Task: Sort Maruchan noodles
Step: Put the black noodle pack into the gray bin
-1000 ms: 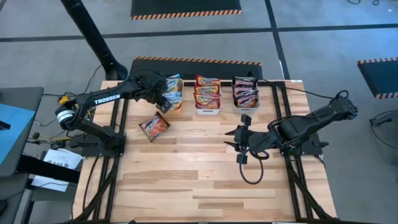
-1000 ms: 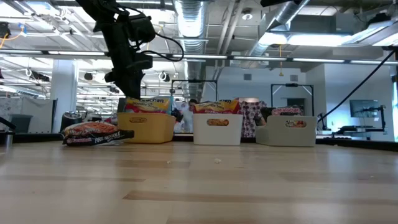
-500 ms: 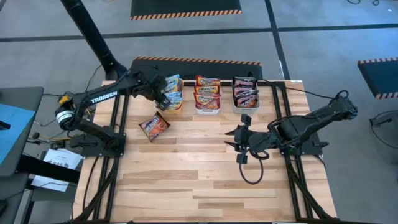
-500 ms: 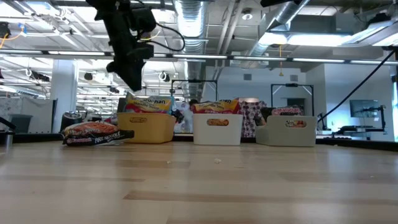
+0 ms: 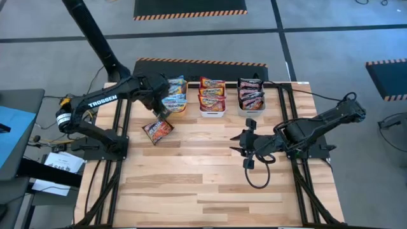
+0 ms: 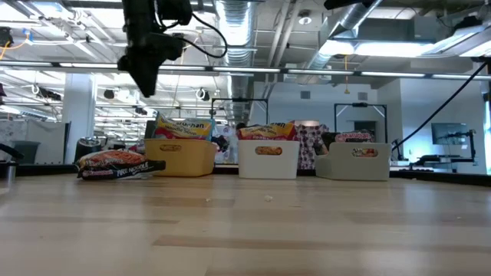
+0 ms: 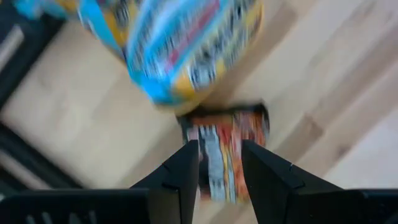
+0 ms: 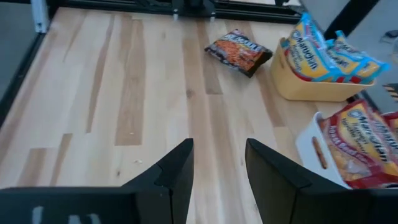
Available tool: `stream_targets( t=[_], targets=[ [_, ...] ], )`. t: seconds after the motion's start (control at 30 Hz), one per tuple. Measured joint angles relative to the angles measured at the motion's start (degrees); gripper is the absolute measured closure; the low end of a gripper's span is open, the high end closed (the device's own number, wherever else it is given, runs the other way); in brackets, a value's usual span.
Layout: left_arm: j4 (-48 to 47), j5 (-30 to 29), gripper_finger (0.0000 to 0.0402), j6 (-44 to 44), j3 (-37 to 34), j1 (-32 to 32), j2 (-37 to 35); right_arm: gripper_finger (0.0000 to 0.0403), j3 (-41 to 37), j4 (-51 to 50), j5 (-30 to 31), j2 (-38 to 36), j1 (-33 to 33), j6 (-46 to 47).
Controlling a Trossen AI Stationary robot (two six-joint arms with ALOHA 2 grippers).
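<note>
I see my left claw (image 5: 160, 112) spread, empty, over the dark red-black packet (image 5: 157, 130) lying left of centre on the tabletop (image 5: 203, 178). The yellow bin (image 5: 176, 107) stands just beyond. My right claw (image 5: 236, 141) waits spread mid-frame.

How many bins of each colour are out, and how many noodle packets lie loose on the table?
yellow bin: 1
white bin: 1
grey bin: 1
loose packet: 1
Total: 4
</note>
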Motion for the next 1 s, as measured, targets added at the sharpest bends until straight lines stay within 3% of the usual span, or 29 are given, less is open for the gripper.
stream_targets(
  t=[0.6, 0.77, 1.0],
  targets=[
    [-14.1, 2.5, 0.0292, -12.3, -1.0, -16.8, -2.5, 0.0235, 0.0, 0.0, -2.0, 0.0, 0.0, 3.0],
    [-12.7, 1.7, 0.0292, -15.8, -4.2, -22.1, -8.9, 0.0235, 0.0, 0.0, -2.0, 0.0, 0.0, 4.9],
    [-3.5, -3.3, 0.0292, -21.5, -17.2, -25.0, -22.8, 0.0235, 0.0, -0.5, -2.0, 0.0, 0.0, 7.9]
  ],
)
